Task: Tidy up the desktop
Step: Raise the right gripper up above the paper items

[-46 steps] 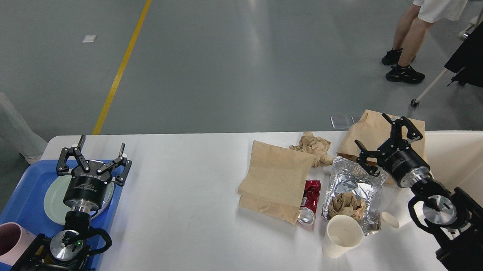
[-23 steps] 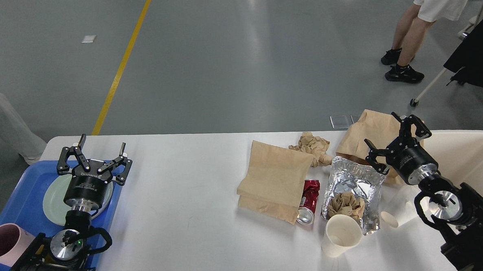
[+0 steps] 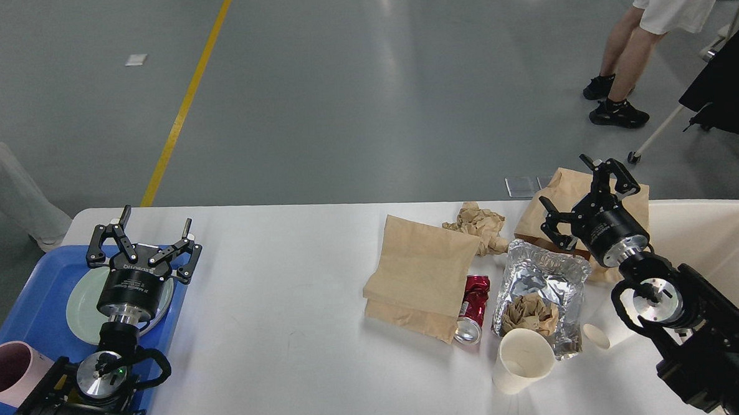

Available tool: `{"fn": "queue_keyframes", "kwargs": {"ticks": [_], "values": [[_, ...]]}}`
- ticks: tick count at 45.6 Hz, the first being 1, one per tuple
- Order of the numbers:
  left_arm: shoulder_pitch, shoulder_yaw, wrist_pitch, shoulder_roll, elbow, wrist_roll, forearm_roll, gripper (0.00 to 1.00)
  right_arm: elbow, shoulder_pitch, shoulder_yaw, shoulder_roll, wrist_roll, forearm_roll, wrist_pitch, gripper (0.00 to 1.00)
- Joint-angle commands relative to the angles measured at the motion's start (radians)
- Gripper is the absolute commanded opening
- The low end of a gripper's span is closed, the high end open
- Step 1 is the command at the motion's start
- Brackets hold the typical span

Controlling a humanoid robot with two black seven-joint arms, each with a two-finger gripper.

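Desktop (image 3: 289,361): white, fills the lower part of the head view. Left edge: blue tray (image 3: 31,309) bearing 1 pale green plate (image 3: 81,307) and 1 pink cup (image 3: 5,373). Left gripper (image 3: 152,232): fingers spread, empty, above the plate. Right half, crowded: 1 flat paper bag (image 3: 419,274), 1 crushed red can (image 3: 473,306) just beside it, 1 foil bag (image 3: 544,281) holding crumpled paper, 1 paper cup (image 3: 523,360) in front, 1 paper wad (image 3: 479,224), 1 second brown bag (image 3: 568,195). Right gripper (image 3: 571,189): fingers spread, empty, over that bag. Cream bin (image 3: 714,242) at right edge.
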Motion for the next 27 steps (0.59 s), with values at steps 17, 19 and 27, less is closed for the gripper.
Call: {"fn": "queue_keyframes", "kwargs": {"ticks": [17, 19, 27], "values": [[0.0, 0.0, 0.0, 0.0, 0.0, -0.001, 0.0, 0.96, 0.048, 0.168, -0.475, -0.291, 0.0, 0.153, 0.049, 1.0], [0.0, 0.0, 0.0, 0.0, 0.0, 0.001, 0.0, 0.96, 0.045, 0.213, -0.549, -0.325, 0.0, 0.155, 0.049, 1.0], [0.0, 0.0, 0.0, 0.0, 0.001, -0.001, 0.0, 0.96, 0.048, 0.372, -0.809, -0.377, 0.0, 0.155, 0.061, 1.0]]}}
